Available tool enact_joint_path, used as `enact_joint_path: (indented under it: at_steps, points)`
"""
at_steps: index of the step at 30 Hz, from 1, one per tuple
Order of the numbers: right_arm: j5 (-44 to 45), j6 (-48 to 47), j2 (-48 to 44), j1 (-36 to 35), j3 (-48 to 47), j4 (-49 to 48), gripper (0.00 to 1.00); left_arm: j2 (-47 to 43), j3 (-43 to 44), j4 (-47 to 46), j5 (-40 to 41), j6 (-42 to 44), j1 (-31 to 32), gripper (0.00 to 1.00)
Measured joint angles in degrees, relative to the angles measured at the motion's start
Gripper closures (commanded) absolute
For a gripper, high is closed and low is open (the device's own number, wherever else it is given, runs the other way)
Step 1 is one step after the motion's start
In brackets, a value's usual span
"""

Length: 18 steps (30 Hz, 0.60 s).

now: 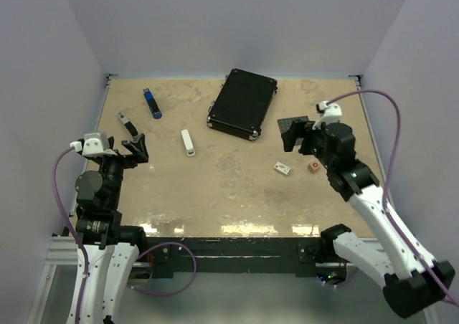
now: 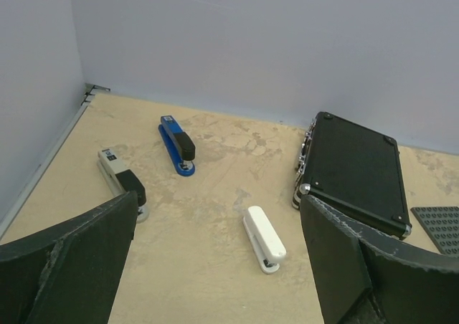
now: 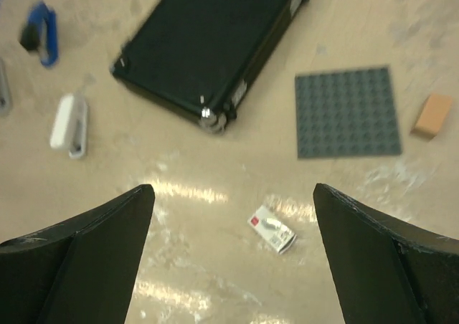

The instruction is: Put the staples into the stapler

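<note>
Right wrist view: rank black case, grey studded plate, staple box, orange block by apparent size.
1. black case
2. grey studded plate
3. staple box and orange block: they look alike, and the box sits nearer the camera, so unranked.

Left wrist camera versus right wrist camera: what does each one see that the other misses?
Only the left wrist view shows the back wall and the whole grey-and-black stapler. Only the right wrist view shows the small staple box and the orange block. Both show the black case, the white stapler, the blue stapler and the grey studded plate.
</note>
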<state>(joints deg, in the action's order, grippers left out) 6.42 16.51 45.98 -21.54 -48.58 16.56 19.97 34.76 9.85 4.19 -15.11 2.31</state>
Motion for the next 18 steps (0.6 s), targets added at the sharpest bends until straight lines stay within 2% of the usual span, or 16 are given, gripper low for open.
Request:
enact_joint_path:
  at_steps: [5, 18]
  points:
    - [-3.80, 3.63, 14.84, -0.11, 1.44, 1.92, 0.02, -0.28, -0.24, -0.09, -0.61, 0.00, 0.48, 0.00]
    - [-4.13, 6.54, 29.75, -0.15, 4.50, -2.40, 0.01, -0.57, -1.73, -1.68, -4.85, 0.83, 2.36, 0.00]
